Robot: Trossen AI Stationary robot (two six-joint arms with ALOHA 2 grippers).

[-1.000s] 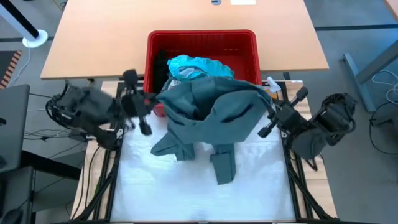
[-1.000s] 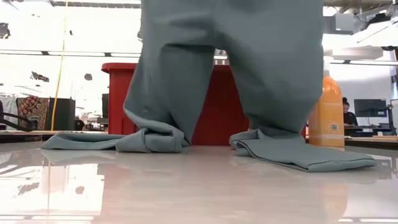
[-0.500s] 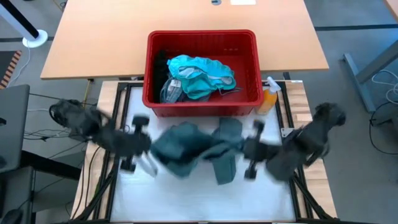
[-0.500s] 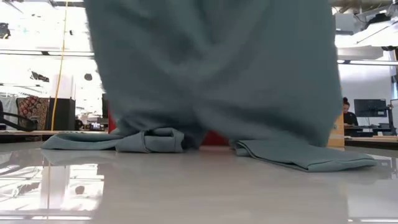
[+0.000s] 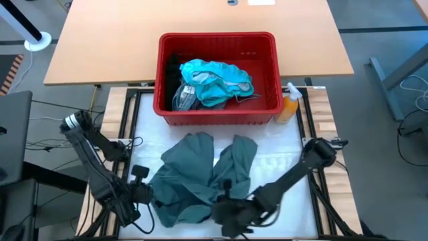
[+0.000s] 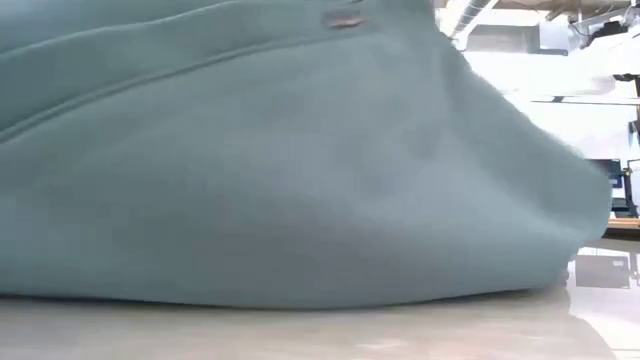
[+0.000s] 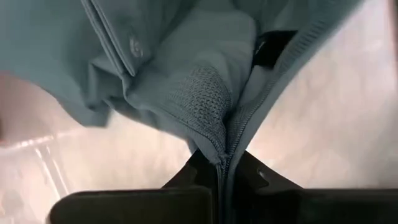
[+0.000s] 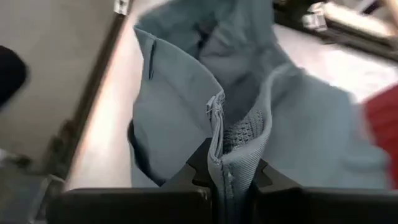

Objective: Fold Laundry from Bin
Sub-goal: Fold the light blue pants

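The dull grey-green garment (image 5: pixel 200 174) lies spread on the white table top between the red bin (image 5: pixel 267 100) and the near edge, two long parts reaching toward the bin. In the low view it (image 6: pixel 280 170) fills nearly the whole picture. My left gripper (image 5: pixel 150 194) is shut on its near left edge. My right gripper (image 5: pixel 221 204) is shut on its near right edge. Bright teal laundry (image 5: pixel 214 79) lies in the bin. My left gripper pinches the garment's ribbed edge beside the zipper (image 7: pixel 214 146) between its two fingers (image 7: pixel 186 174), coming steeply from above. Several layers bunch at the fingers. The rest of the cloth lies slack on the table. My right gripper pinches a ribbed edge with a zipper (image 8: pixel 239 146) between its two fingers (image 8: pixel 199 168), slanting down from the table's right side. The cloth stands folded up at the fingers and spreads slack beyond them.
An orange spray bottle (image 5: pixel 289 107) stands beside the bin's right near corner. A wooden table (image 5: pixel 120 40) lies behind the bin. Metal frame rails (image 5: pixel 127 127) run along both sides of the white surface.
Both grippers have swung down and toward the table's near edge, tipping downward, each still shut on the garment. The garment, earlier hanging high in front of the bin with only its lower ends on the table, has been drawn toward the near edge and now lies on the table.
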